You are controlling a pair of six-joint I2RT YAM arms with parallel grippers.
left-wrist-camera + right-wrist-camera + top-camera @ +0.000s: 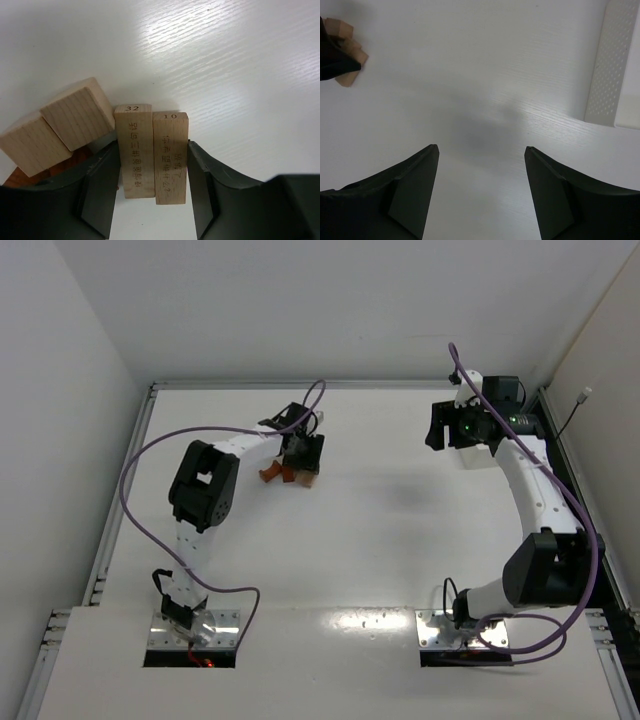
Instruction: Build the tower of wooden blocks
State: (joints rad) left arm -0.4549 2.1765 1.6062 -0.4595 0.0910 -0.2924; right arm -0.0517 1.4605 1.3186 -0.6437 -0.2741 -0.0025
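In the left wrist view two pale tan planks, numbered 32 and 10, lie side by side on the white table. My left gripper is shut on the pair, one finger against each outer side. Two pale blocks sit stacked and angled just left of them, with a reddish-brown piece under them. From above, the left gripper stands over the blocks at the table's far middle-left. My right gripper is open and empty, far right. The blocks show small at its view's top left.
A white perforated box stands on the table's right side. Walls close in the table at the back and both sides. A metal rail lines the left edge. Purple cables loop over both arms.
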